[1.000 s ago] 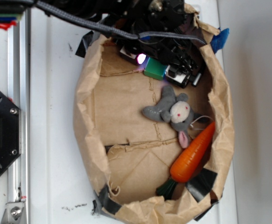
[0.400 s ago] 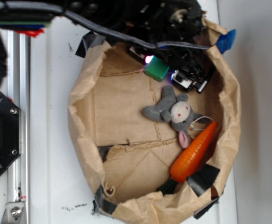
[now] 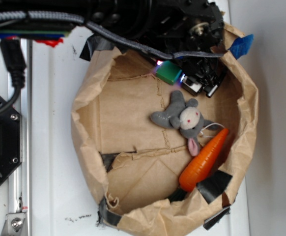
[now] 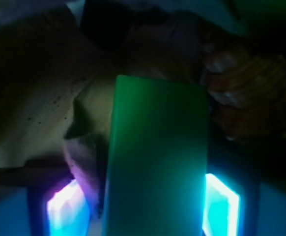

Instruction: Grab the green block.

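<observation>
Green block [image 3: 169, 73] between jaws, over bag [image 3: 89, 128]

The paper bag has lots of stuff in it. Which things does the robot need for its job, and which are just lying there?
For the job:
- green block, sitting between the fingers
- gripper

Just lying about:
- grey plush bunny
- orange toy carrot
- brown paper bag that holds them all
</observation>
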Controlling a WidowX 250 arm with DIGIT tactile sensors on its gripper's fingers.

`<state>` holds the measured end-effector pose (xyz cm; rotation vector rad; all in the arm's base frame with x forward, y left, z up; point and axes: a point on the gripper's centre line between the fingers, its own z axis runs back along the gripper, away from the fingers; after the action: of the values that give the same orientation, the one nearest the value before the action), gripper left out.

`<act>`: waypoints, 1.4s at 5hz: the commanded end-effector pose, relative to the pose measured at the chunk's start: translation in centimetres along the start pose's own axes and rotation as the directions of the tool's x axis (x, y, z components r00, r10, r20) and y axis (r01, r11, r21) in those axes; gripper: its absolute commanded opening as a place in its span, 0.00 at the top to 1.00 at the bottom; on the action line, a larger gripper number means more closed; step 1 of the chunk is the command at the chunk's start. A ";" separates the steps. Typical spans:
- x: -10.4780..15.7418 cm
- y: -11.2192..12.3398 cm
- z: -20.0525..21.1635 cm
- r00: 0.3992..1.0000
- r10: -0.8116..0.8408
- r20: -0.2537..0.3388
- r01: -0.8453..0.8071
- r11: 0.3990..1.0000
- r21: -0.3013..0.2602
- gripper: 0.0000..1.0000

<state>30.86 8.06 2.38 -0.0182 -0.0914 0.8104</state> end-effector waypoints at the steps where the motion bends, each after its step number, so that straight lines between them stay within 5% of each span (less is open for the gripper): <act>1: -0.3 -0.9 1.8 0.992 -0.098 0.076 0.101 0.994 -0.036 1.00; 3: -2.3 -1.0 3.4 0.948 -0.317 0.040 0.319 0.947 -0.039 1.00; 4: -4.0 -1.2 6.2 0.867 -0.498 0.034 0.499 0.867 -0.013 1.00; 5: -5.1 -1.2 9.1 0.812 -0.583 0.025 0.583 0.809 -0.073 1.00; 7: -6.5 -1.7 10.4 0.756 -0.654 -0.019 0.653 0.756 -0.052 1.00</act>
<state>26.00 1.53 10.33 -0.0396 0.0063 0.1124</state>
